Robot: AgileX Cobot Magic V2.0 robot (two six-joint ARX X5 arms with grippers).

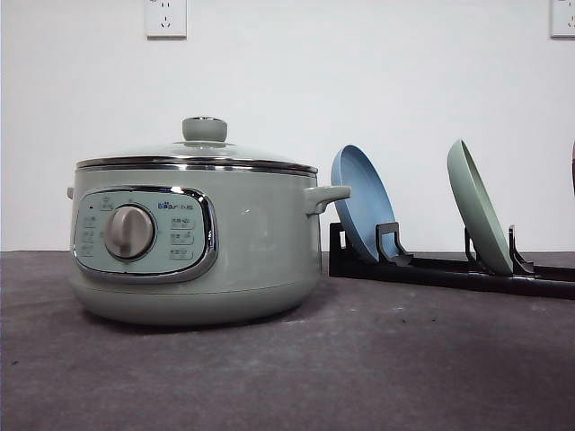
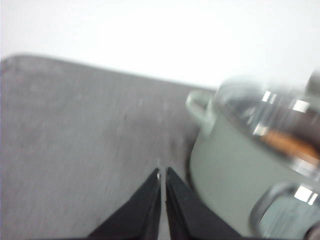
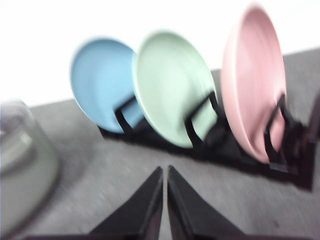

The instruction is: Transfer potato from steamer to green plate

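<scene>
The sage-green steamer (image 1: 193, 242) stands on the left of the dark table with its glass lid and green knob (image 1: 205, 128) on. Through the lid, the left wrist view shows a blurred orange-brown shape, the potato (image 2: 289, 144), inside the steamer (image 2: 235, 165). The green plate (image 1: 479, 208) leans upright in a black rack at the right, and appears as the middle plate (image 3: 172, 87) in the right wrist view. My left gripper (image 2: 163, 172) is shut, low over the table beside the steamer. My right gripper (image 3: 165, 170) is shut, short of the rack.
A blue plate (image 1: 362, 199) stands in the black rack (image 1: 449, 269) beside the steamer's handle, and a pink plate (image 3: 252, 82) stands on the green plate's other side. A white wall with sockets backs the table. Bare grey table lies in front of the steamer.
</scene>
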